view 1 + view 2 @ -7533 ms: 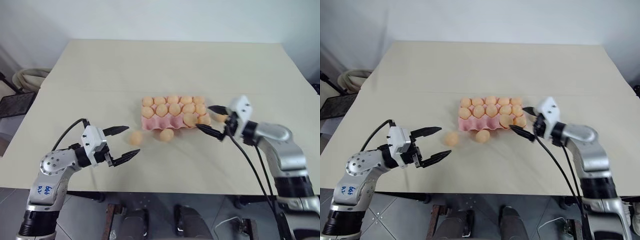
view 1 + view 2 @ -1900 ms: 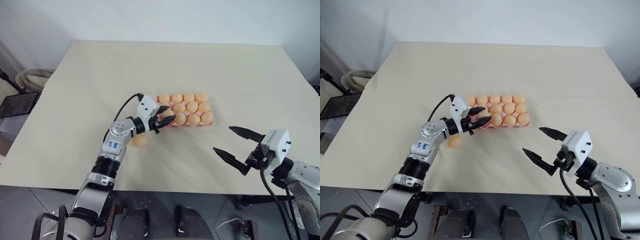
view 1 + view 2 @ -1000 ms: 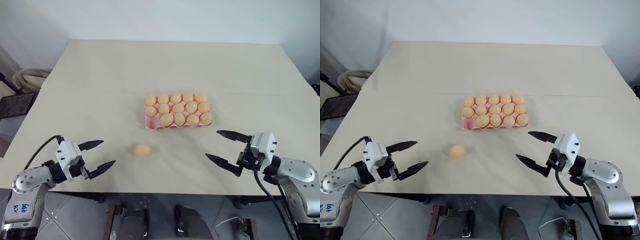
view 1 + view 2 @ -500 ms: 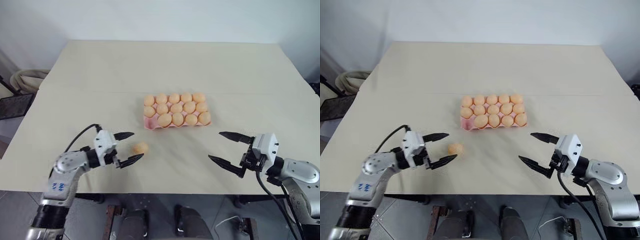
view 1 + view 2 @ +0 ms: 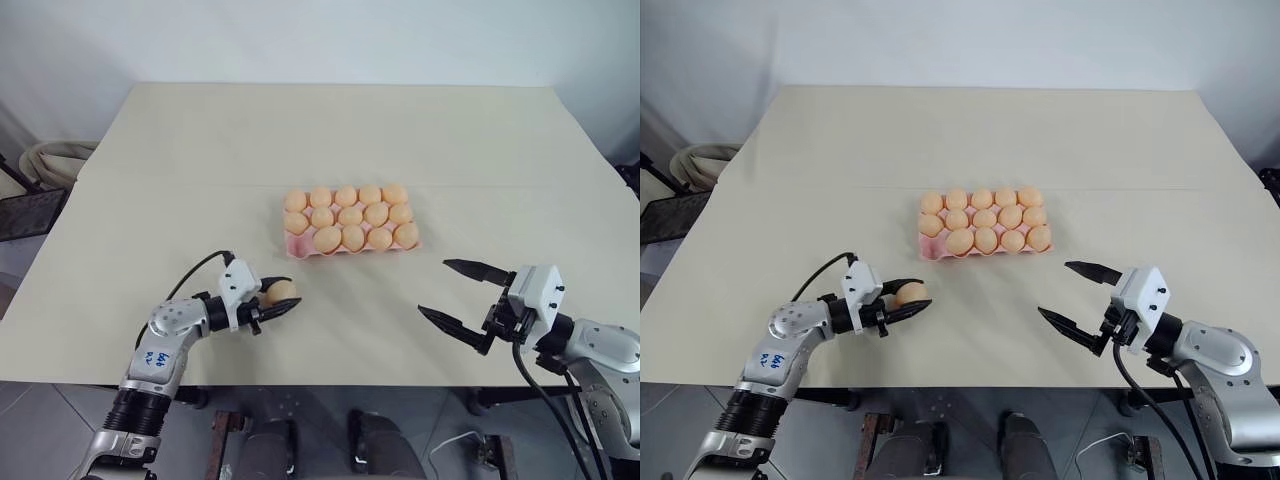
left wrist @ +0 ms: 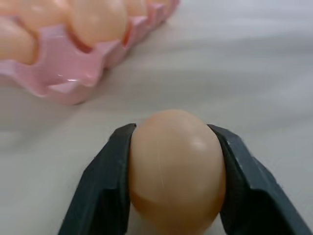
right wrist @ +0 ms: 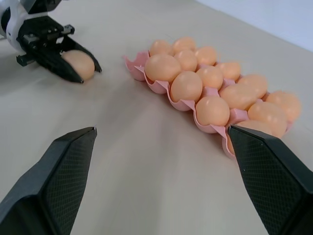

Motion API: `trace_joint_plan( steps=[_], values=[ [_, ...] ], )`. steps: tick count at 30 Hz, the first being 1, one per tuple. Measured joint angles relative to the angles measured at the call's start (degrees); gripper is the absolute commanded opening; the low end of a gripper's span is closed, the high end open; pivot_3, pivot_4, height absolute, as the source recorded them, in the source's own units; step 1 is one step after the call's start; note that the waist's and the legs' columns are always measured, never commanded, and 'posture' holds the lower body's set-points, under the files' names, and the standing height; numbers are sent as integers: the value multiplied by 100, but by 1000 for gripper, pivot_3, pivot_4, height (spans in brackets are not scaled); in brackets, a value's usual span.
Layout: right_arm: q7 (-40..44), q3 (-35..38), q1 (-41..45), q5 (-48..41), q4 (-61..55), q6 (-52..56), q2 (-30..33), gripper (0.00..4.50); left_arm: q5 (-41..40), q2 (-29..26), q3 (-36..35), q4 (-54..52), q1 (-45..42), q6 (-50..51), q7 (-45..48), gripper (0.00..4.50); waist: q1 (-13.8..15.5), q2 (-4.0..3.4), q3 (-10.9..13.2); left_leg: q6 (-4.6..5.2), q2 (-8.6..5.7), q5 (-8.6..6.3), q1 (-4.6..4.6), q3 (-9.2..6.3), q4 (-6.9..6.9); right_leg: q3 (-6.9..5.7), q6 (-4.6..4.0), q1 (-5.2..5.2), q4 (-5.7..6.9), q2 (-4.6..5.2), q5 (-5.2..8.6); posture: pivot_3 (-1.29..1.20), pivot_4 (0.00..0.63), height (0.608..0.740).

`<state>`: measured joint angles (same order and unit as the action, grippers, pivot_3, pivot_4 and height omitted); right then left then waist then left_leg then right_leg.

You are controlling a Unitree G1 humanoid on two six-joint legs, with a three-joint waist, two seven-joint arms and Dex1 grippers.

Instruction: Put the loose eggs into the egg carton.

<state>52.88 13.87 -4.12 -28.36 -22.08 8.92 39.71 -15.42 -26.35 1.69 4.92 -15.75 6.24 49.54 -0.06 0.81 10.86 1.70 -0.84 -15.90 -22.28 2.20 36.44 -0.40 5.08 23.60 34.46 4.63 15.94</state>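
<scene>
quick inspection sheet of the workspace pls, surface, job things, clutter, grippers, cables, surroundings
surface: pale beige table, one faint seam line across it.
job's things: pink egg carton near the table's middle, eggs in fourteen cups, front-left corner cup free; one loose egg on the table in front of the carton, apart from it.
clutter: nothing seen.
grippers: left gripper shut on the loose egg, a finger pressed to each side of it; right gripper open, holding nothing, to the right of the carton.
cables: black cable looping over the left forearm; black cables hanging from the right wrist.
surroundings: white wall behind; coiled pale hose and a dark object off the table's left.
</scene>
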Motion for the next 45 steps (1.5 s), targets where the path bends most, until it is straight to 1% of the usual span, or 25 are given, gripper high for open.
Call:
trace_joint_plan(
  steps=[4, 7, 13, 16, 19, 21, 24, 27, 30, 32, 35, 38, 41, 45],
  values=[
    [-41, -1, -2, 0, -7, 6, 0, 4500, -219, 138, -268, -2, -426, 100, -133, 2052, 27, 0, 0, -2, -1, 1, -2, -1, 15, -3, 0, -4, 4, 1, 0, 0, 150, 740],
    [-78, 0, 2, 0, -10, 12, 0, 4500, -221, 179, -322, 66, -820, 13, -195, 2052, 32, 0, 0, -1, -1, 0, -3, 0, 26, -2, 2, -7, 7, 0, -1, 0, 150, 740],
    [-145, 4, 99, 5, -20, 19, 0, 4500, 279, 601, -4, 1226, -1685, -381, -408, 2052, 62, 0, 0, 5, -1, 0, -7, -1, 63, -5, 4, -9, 31, -2, -2, 0, 150, 740],
    [-201, 4, 88, 5, -40, 19, 0, 4500, 476, 758, 112, 1646, -1854, -473, -537, 2834, 44, 1, 0, 7, 0, 1, -6, 2, 63, -3, 5, -7, 39, -4, -3, 0, 150, 740],
    [-251, 5, 45, 3, -86, 19, 0, 4500, 546, 796, 121, 1818, -1854, -616, -620, 3817, 28, 1, 0, 10, 1, 3, -6, 1, 62, -4, 5, -2, 45, -5, -3, 0, 150, 740],
    [-259, 5, 20, 0, -112, 19, -1, 4500, 560, 794, 109, 1817, -1847, -687, -645, 4360, 29, 0, 0, 9, 1, 2, -7, 1, 63, -4, 5, -3, 44, -4, -2, 0, 150, 740],
    [-265, 7, 7, -2, -142, 18, -1, 4500, 529, 695, 42, 1565, -1622, -795, -596, 4360, 3, 0, 0, 5, 1, 0, -6, 2, 63, 0, 5, -4, 43, -3, -3, 0, 150, 740],
    [-261, 11, -7, -3, -138, 14, -2, 4500, 349, 426, -169, 1178, -1188, -776, -475, 4360, -20, 0, 0, 3, 6, -1, -4, 1, 60, 0, 1, 0, 46, -5, -1, 0, 150, 740],
    [-236, 15, -7, -3, -108, 1, -2, 4500, 53, 5, -522, 702, -755, -718, -277, 4360, -9, 0, 0, -4, 7, -4, -4, -1, 60, -1, -3, 1, 48, -4, 2, 0, 150, 740],
    [-199, 29, -31, -4, -68, -5, 0, 4500, -137, -385, -788, 366, -413, -673, -76, 4436, -11, 0, 0, -8, 7, -6, -4, -1, 59, 0, -5, -2, 42, 0, 3, 0, 150, 740],
    [-39, 113, -127, -5, 97, -31, 37, 4500, -238, -902, -1160, 65, 154, -624, 113, 4436, -12, 0, 0, -8, 7, -8, -4, 0, 54, 1, -9, -4, 31, 3, 5, 0, 150, 740],
    [147, 319, -116, -4, 465, -160, 97, 4500, -245, -1256, -1397, -227, 821, -572, 269, 4436, -15, 0, 0, -7, 7, -10, -5, 0, 46, 2, -13, -5, 18, 3, 7, 0, 150, 740],
    [274, 435, -34, -3, 768, -264, 118, 4500, -245, -1347, -1512, -278, 1151, -572, 311, 4436, 15, 0, 0, -7, 7, -10, -6, -2, 42, -1, -24, -5, 14, 4, 13, 0, 150, 740],
    [372, 428, 198, 19, 954, -312, 119, 4500, -256, -1356, -1547, -526, 1194, -559, 263, 4436, -5, 0, 0, -7, 7, -10, -6, 0, 40, 1, -24, -5, 12, 5, 13, 0, 150, 740]
  ],
)
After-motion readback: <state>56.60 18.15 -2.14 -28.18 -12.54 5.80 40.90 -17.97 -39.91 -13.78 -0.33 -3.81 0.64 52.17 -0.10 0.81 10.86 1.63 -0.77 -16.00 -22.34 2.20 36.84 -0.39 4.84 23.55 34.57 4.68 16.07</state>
